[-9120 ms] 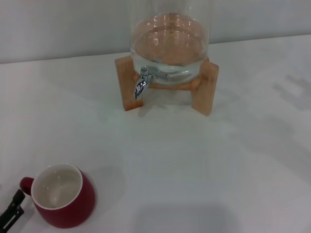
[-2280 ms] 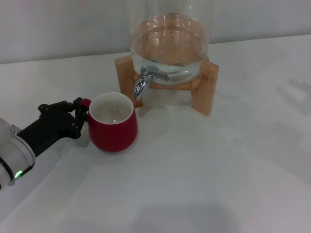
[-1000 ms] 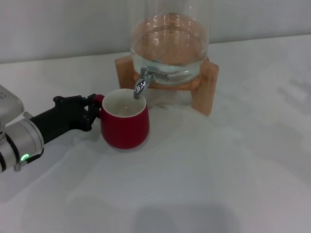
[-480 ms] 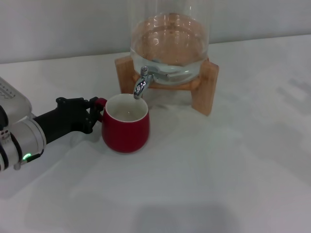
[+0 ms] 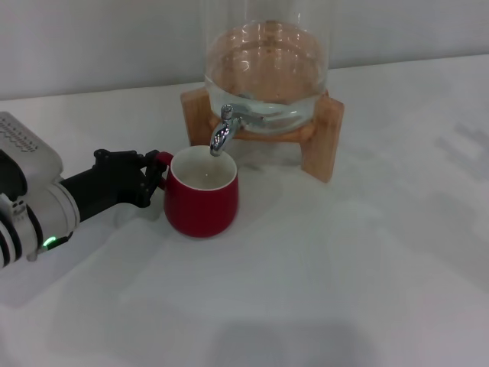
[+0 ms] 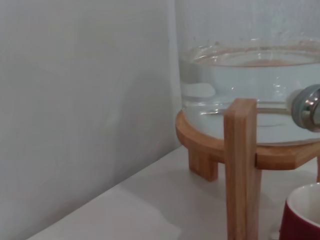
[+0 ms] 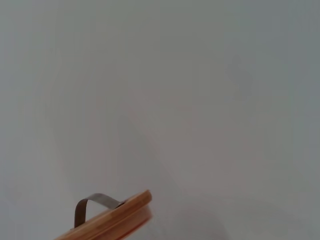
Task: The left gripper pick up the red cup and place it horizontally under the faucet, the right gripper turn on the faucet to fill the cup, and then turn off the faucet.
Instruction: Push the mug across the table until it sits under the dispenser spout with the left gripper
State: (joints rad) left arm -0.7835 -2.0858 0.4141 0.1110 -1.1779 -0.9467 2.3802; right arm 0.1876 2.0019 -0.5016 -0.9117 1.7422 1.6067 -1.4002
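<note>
Under the faucet (image 5: 221, 134) of the glass jar (image 5: 267, 69), the red cup (image 5: 202, 195) stands upright on the white counter (image 5: 344, 267), its open mouth just below the spout and its white inside showing. On the cup's left side, the left claw (image 5: 153, 180) is clenched on the small red handle, with its black forearm and silver wrist reaching in from the left edge and a green light glowing on the wrist. The jar holds clear water and sits on a wooden stand (image 5: 321, 141) behind the cup, near the grey wall. From the left wrist camera, the stand's near leg (image 6: 241, 170) rises just beside the cup's rim (image 6: 305, 210), and the chrome tap (image 6: 309, 107) juts from the jar above it. The right claw does not appear in any view; its wrist camera shows only the wall and a wooden lid (image 7: 112, 217) with a dark strap handle.
</note>
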